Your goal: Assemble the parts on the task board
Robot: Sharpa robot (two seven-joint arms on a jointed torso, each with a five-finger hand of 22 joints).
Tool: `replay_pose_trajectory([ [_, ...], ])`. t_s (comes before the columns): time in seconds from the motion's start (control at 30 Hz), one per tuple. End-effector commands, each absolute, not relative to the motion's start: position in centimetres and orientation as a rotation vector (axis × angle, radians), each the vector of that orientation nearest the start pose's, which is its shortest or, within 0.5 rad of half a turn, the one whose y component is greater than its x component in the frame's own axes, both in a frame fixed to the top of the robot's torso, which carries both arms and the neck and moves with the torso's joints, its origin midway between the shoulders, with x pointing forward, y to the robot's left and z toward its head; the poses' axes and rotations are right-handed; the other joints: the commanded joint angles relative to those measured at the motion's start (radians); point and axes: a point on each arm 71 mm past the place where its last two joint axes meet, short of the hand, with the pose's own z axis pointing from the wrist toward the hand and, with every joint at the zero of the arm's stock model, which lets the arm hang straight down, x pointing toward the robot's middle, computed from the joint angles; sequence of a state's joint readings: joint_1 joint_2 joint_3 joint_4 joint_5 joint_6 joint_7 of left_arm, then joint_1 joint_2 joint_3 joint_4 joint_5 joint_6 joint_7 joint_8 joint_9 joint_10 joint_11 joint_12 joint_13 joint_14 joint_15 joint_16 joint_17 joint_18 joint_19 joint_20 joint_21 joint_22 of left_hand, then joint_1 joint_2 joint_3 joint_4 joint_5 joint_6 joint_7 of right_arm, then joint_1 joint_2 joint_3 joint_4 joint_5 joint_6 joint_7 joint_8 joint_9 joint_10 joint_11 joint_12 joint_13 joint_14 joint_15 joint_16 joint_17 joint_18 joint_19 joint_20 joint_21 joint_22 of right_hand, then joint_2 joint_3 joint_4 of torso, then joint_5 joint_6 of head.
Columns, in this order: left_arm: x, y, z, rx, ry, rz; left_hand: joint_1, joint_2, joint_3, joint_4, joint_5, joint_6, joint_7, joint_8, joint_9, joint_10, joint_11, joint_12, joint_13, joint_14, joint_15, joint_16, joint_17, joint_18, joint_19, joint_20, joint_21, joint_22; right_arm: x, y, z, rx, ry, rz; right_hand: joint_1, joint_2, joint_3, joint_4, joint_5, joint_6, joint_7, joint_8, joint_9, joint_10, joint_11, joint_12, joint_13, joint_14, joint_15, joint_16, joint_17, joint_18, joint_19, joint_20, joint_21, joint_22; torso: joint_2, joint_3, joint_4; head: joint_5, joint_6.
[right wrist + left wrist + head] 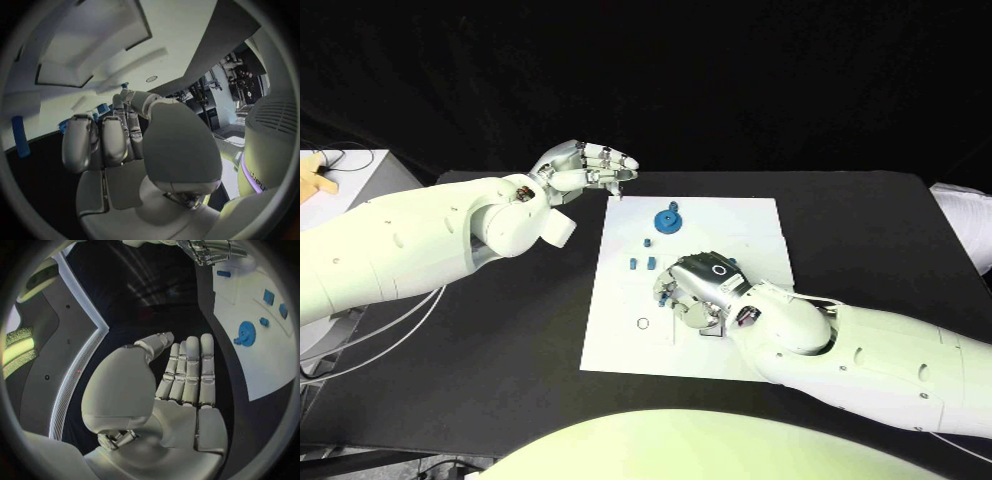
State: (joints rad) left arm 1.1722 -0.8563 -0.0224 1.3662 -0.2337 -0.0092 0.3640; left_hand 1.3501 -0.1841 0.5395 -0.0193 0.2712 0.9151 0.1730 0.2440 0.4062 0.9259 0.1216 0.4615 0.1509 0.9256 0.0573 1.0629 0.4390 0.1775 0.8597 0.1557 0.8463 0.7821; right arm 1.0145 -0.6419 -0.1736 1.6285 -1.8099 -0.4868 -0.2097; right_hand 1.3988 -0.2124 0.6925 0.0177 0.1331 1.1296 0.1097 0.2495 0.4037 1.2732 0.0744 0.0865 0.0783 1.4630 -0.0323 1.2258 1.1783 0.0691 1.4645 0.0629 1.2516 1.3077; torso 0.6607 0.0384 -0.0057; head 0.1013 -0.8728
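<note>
Starting at the left, we are seeing the left hand (589, 165) hanging over the black tabletop (473, 350) just off the far-left corner of the task board (625, 345); in its wrist view the fingers (190, 370) are lying straight and together, the palm bare, so it is holding nothing. We are judging little risk from it where it is, though a careless sweep to the right could be catching the board's corner and shifting the whole plate.

Moving right, the blue disc-shaped part (671, 219) is lying on the far half of the board, with a few small blue parts (642, 263) a little nearer.

The right hand (704, 285) is hovering low over the middle of the board, just right of those small pieces. We cannot tell whether it is gripping anything: its fingers are curling under it in the head view, and something small and blue (124, 86) is showing at a fingertip in its wrist view. If a piece is pinched there, we are guessing it could be slipping or tilting, and the fingers could be scattering the loose parts beside them.

The tabletop is dark and matte, and the room beyond it is dark.
</note>
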Motion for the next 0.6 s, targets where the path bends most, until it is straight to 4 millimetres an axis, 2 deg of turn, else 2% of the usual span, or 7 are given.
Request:
replay_pose_trajectory([
  [0.03,50.33,24.27,-19.44,-0.858,1.620,-1.602,0.005,0.004,-0.003,-0.002,-0.004,0.001,0.004,-0.005,0.001,0.001,0.004,-0.005,-0.001,-0.004,0.002,-0.007,-0.001,0.006,0.006,-0.002,-0.006,-0.002,37.97,-7.27,-28.09,-0.495,1.633,0.790,-0.007,0.005,0.002,-0.007,0.005,-0.003,0.008,0.005,0.002,0.031,-0.026,0.001,0.001,0.042,-0.003,0.004,-0.001,-0.008,0.023,-0.002,0.005,0.060,0.000,-0.0003,0.0003,-0.002,0.000],
  [0.6,50.33,24.35,-19.45,-0.860,1.621,-1.600,0.005,0.004,-0.003,-0.002,-0.004,0.001,0.004,-0.005,0.001,0.001,0.004,-0.005,-0.001,-0.004,0.002,-0.007,-0.001,0.006,0.006,-0.002,-0.006,-0.002,37.84,-7.07,-28.48,-0.531,1.672,0.777,-0.011,0.005,0.000,-0.007,0.002,-0.003,0.008,0.005,0.003,0.031,-0.026,-0.001,0.001,0.041,-0.002,0.003,-0.004,-0.008,0.022,-0.002,0.003,0.060,0.000,0.0000,-0.0008,-0.001,0.000],
])
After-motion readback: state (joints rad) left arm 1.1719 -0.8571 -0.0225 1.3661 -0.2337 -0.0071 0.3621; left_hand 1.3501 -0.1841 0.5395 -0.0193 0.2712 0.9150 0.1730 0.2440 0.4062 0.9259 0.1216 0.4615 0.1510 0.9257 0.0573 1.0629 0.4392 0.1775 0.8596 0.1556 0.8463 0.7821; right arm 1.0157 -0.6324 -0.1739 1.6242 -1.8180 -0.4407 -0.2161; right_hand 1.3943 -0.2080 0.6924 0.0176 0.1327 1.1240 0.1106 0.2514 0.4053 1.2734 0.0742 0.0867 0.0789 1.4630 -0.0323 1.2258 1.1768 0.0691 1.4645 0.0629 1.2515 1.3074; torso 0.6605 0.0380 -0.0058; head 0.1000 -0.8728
